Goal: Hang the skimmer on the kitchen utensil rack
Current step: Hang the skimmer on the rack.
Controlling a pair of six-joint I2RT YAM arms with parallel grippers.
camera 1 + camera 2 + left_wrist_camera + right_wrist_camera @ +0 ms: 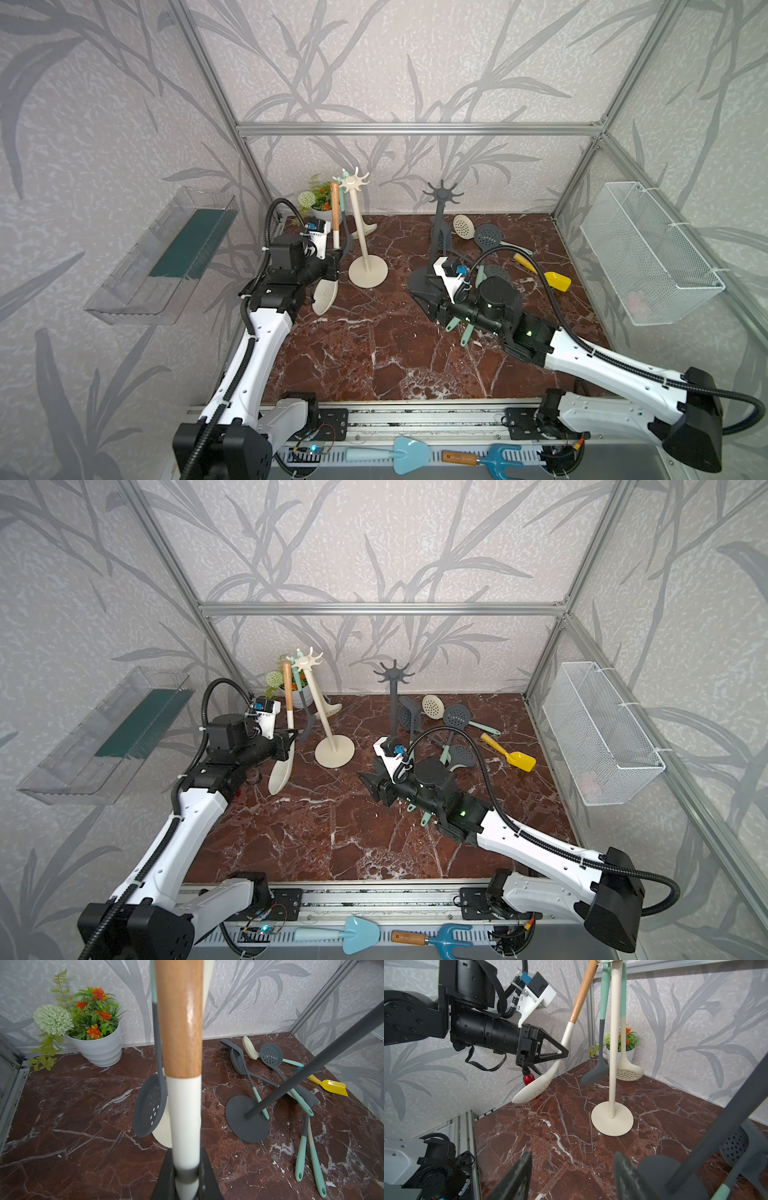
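Note:
The skimmer (335,208) (287,688) has a wooden handle, a cream neck and a perforated cream head (531,1091). It is held up off the table, slanting. My left gripper (338,255) (291,733) (187,1167) (563,1051) is shut on its cream neck. The handle's top end reaches the hooks of the cream utensil rack (360,224) (322,712) (613,1043); whether it sits on a hook I cannot tell. My right gripper (572,1155) (370,781) is open and holds nothing, high over the table beside the dark rack's base.
A dark skimmer (598,1072) and a cream skimmer (629,1072) hang on the cream rack. A dark rack (439,224) stands at mid-table with several utensils and a yellow scoop (555,280) around it. A flower pot (320,203) stands at the back left and a wire basket (648,253) hangs on the right wall.

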